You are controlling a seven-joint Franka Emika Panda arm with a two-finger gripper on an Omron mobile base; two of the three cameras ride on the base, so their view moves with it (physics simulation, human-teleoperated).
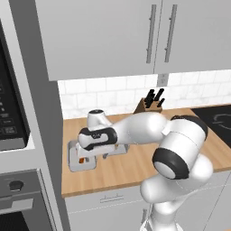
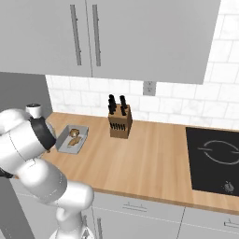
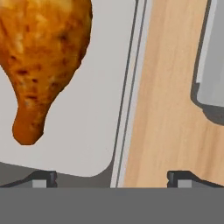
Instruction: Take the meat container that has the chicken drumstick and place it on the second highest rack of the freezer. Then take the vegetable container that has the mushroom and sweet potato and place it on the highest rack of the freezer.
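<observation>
The chicken drumstick [image 3: 41, 65], glossy orange-brown, lies in the grey meat container [image 3: 92, 131], filling the upper left of the hand view. My gripper [image 3: 113, 177] hovers low over it, open, with one fingertip over the tray floor and the other over the wood, so the container's rim [image 3: 124, 131] runs between them. From the left base view the gripper [image 1: 86, 155] hangs over the meat container [image 1: 74, 164] at the counter's left end. The vegetable container [image 2: 65, 140] holds the mushroom [image 2: 74, 133] and sweet potato [image 2: 72, 142] just beside it. The freezer and its racks are out of view.
A knife block [image 2: 120, 120] stands at the back of the wooden counter [image 2: 149, 163]. A black cooktop [image 2: 214, 156] lies at the right. Wall cabinets [image 1: 113, 36] hang overhead, and an oven column [image 1: 13, 135] borders the counter on the left.
</observation>
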